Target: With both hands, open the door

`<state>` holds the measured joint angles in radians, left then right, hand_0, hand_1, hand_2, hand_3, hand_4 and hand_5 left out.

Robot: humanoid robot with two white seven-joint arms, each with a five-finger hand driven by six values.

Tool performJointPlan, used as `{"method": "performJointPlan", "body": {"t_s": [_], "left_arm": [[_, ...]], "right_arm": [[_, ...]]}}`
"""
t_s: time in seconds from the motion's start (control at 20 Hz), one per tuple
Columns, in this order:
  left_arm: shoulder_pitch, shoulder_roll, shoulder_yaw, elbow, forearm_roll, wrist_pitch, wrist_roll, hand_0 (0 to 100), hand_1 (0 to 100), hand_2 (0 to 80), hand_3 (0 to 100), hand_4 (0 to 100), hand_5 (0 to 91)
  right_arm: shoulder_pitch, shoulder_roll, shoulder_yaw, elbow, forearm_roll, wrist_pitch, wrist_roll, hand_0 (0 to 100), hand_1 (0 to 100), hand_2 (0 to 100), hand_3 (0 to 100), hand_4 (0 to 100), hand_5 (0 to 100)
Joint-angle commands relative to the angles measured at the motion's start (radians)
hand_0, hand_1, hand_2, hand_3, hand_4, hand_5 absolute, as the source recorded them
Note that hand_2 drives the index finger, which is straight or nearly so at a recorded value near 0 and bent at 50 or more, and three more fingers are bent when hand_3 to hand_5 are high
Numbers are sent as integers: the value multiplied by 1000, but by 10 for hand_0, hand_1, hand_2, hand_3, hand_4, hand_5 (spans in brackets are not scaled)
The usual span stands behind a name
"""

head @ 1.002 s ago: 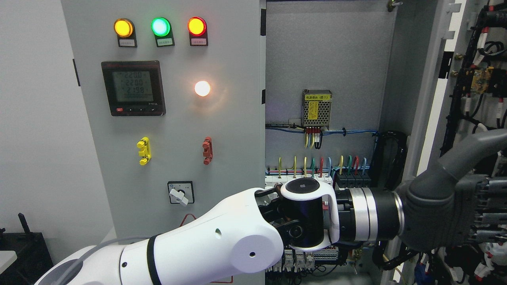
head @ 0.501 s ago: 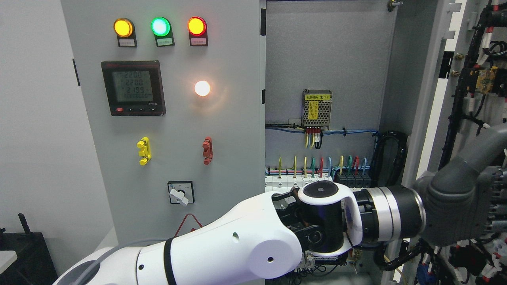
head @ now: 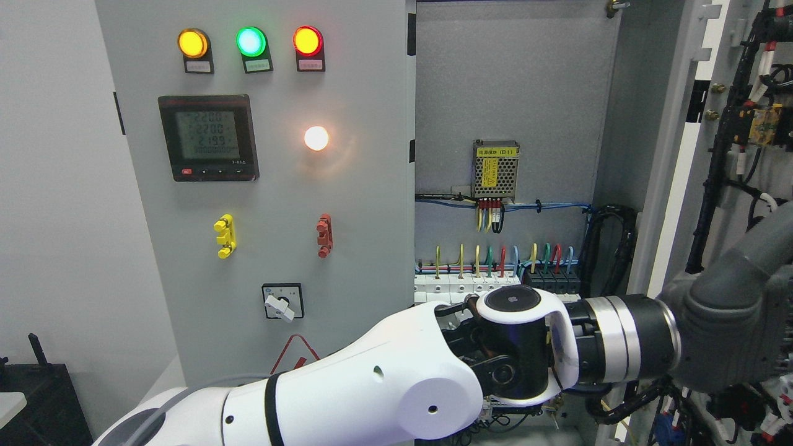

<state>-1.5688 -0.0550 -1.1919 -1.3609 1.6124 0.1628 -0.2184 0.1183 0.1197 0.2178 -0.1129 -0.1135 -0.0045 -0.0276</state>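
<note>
The right door (head: 737, 155) of the cabinet stands swung wide at the picture's right edge, its inner face strung with black cables. My left hand (head: 737, 337) reaches across from the lower left to that door; whether its fingers are spread or curled I cannot tell, since they run off the edge. Inside the open cabinet (head: 508, 124) I see a small meshed power supply (head: 495, 168) and a row of breakers (head: 471, 286) with coloured wires. The left door (head: 260, 186) is closed, with four lit lamps (head: 250, 42) and a meter (head: 208, 137).
</note>
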Motion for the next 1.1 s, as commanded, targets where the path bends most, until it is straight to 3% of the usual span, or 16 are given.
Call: {"method": "performJointPlan", "body": {"t_s": [0.0,0.25,0.6,0.9,1.05], "left_arm": [[7,81,20,-26,1,7,-27,0,0,0,0,32,0],[45,210,18,-67,1,17,-39,0,0,0,0,33,0],[139,518,6,-300,0,46,-44,0,0,0,0,33,0],[266,753,3,-389,-8,145,-137,0,0,0,0,33,0],[366,854,5,-417,-80,145,-174,0,0,0,0,32,0]], "right_arm": [[0,0,0,1,0,0,2,0,0,0,0,0,0],[0,0,0,1,0,0,3,0,0,0,0,0,0],[0,0,0,-1,0,0,3,0,0,0,0,0,0],[0,0,0,-1,0,0,3,0,0,0,0,0,0],[0,0,-2,1,0,0,2,0,0,0,0,0,0]]}}
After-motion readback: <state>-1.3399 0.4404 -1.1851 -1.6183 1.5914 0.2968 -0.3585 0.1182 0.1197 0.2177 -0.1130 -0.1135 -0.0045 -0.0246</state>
